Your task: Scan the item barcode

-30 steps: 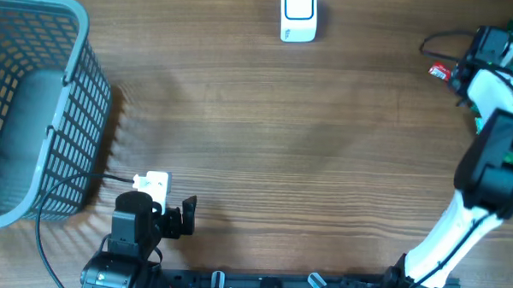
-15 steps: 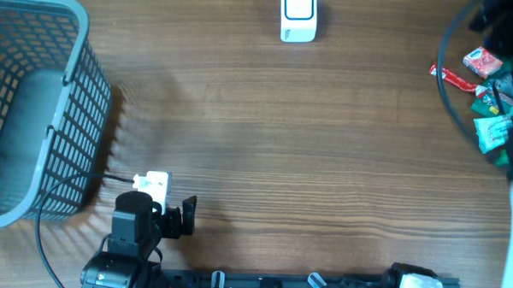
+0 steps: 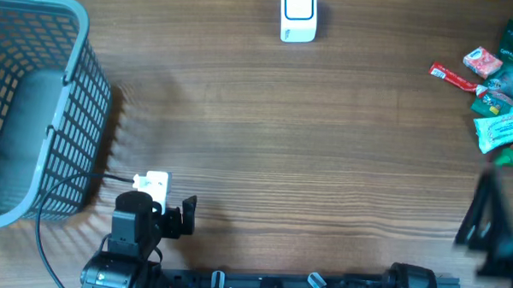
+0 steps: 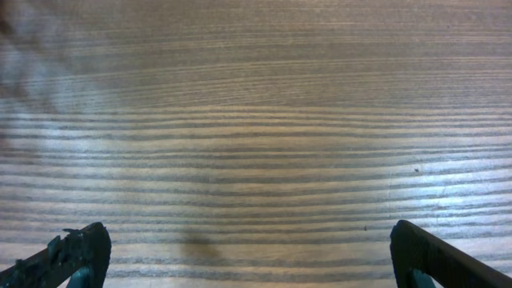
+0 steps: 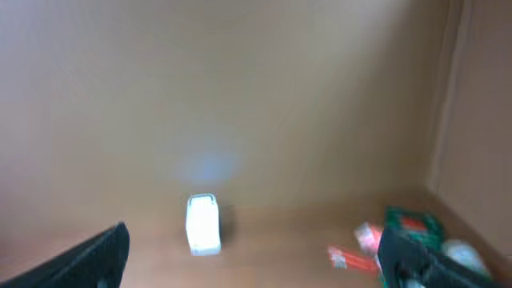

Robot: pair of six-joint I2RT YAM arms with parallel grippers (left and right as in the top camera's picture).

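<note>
Left gripper (image 4: 248,238), jaws apart, hangs over open counter (image 3: 325,138); right gripper (image 5: 254,238), also apart, is raised. Basket (image 3: 35,102) at left edge, scanner (image 3: 298,15) at far edge, packets (image 3: 496,84) right; print unreadable.

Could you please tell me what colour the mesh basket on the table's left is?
It is a grey plastic mesh basket, clearest in the overhead view.

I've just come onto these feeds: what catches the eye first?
The big grey plastic mesh basket fills the left edge of the wooden table. A heap of colourful small packets sits at the far right, and a small white boxy device, likely the scanner, stands at top centre.
</note>
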